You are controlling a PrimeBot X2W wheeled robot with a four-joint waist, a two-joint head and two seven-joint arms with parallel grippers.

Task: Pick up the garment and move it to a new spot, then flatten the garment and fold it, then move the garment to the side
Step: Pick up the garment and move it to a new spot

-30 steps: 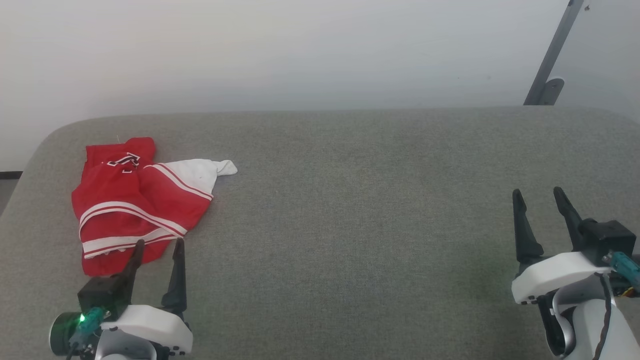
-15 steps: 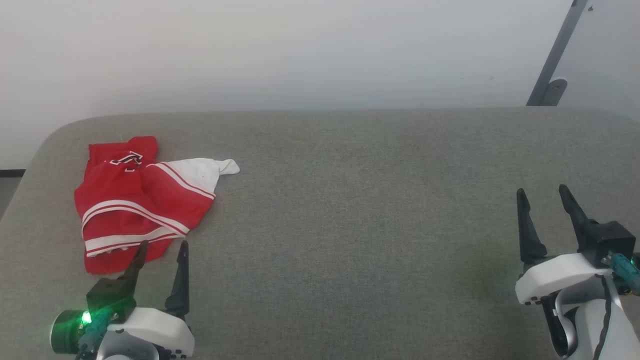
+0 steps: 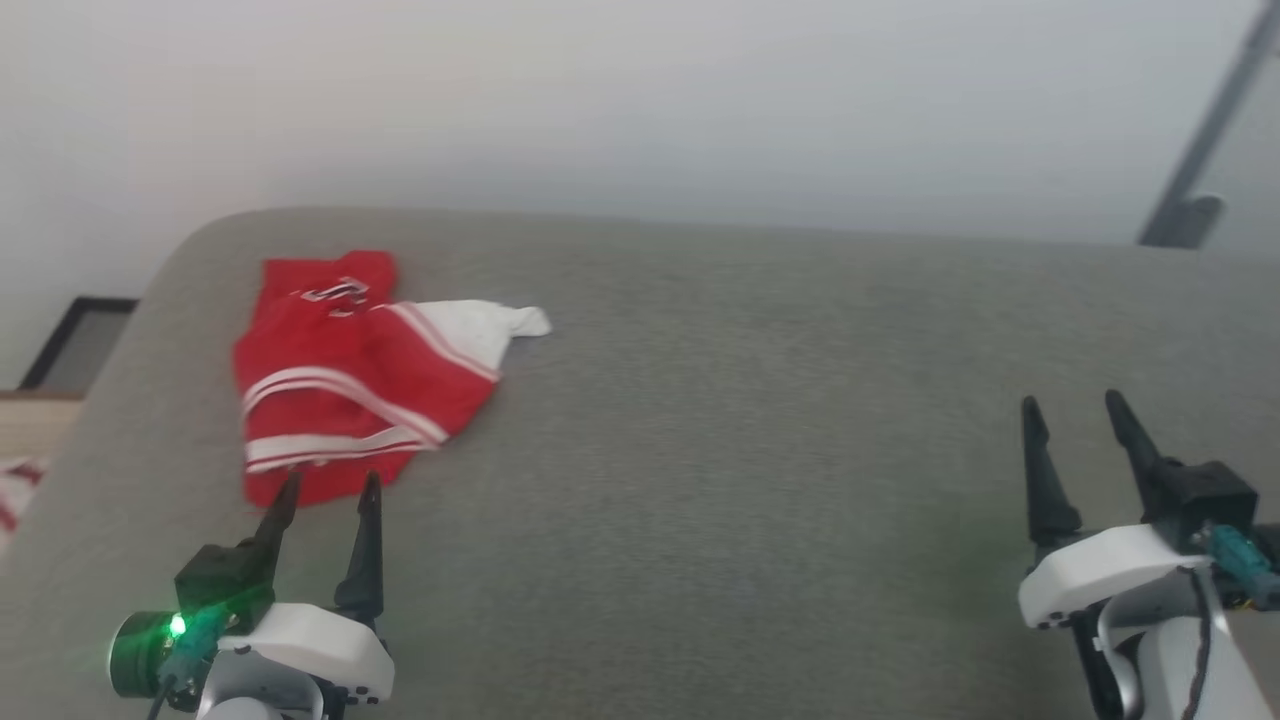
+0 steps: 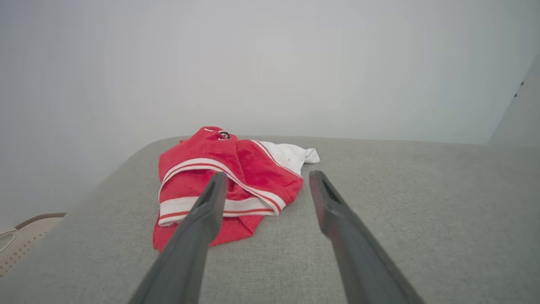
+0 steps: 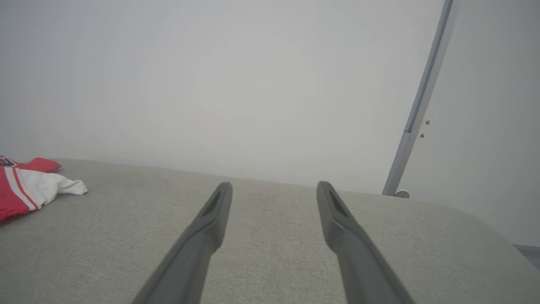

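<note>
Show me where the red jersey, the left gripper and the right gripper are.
red jersey (image 3: 310,345): head view, on its crumpled red body.
left gripper (image 3: 330,480): head view, midway between its open fingertips.
right gripper (image 3: 1072,400): head view, midway between its open fingertips.

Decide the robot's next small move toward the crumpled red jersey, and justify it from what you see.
Probably turn the body left with both claws open and raised, to bring the garment in between them. It lies crumpled on the grey surface just ahead of the open left claw, unheld; the right claw stands open, far off.
</note>
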